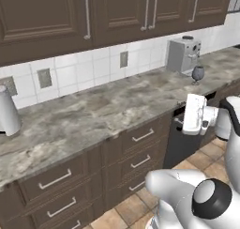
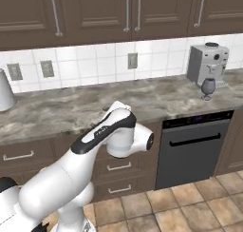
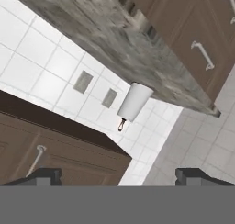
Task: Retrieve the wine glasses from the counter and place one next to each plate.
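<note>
Right base view: one wine glass (image 2: pixel 208 88) stands on the surface (image 2: pixel 142 102), far right, just beside the coffee machine (image 2: pixel 207 63). Jaws (image 3: pixel 118 176) are spread wide and empty. Current step: approach. Next move, as judged: travel right and descend onto the stem.

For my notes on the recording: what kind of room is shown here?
It looks like a home kitchen: a marble counter over drawers, a built-in dishwasher, and a coffee machine against the tiled wall.
</note>
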Controlling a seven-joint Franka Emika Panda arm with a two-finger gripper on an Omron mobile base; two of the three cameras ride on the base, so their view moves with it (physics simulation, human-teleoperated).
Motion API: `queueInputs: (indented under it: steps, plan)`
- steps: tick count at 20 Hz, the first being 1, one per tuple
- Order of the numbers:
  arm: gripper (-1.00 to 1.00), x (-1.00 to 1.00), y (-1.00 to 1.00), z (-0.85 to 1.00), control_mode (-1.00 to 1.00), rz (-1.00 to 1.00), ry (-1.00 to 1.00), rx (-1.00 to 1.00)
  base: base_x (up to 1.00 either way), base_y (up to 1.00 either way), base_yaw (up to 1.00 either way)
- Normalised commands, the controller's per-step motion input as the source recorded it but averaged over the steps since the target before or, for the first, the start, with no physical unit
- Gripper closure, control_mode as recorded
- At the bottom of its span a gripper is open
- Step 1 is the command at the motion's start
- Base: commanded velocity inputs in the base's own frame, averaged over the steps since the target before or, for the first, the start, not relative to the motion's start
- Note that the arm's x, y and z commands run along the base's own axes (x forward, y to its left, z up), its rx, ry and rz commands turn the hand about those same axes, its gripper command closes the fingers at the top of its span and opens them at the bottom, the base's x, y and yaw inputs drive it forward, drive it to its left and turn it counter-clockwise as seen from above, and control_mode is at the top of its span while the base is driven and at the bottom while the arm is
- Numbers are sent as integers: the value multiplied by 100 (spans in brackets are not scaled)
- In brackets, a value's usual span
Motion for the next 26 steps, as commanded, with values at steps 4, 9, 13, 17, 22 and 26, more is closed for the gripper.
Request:
queueInputs:
  steps: [4, 9, 13, 17, 22, 26]
  plan:
    - [-100, 0, 0, 0, 100, 0, 0, 0, 96, -100, -3]
    - [-100, 0, 0, 0, 100, 0, 0, 0, 93, -100, 0]
    - [-100, 0, 0, 0, 100, 0, 0, 0, 94, -100, 0]
    - [-100, 0, 0, 0, 100, 0, 0, 0, 71, -100, 4]
    - [-100, 0, 0, 0, 100, 0, 0, 0, 5, -100, 18]
    - [-100, 0, 0, 0, 100, 0, 0, 0, 42, -77, 6]
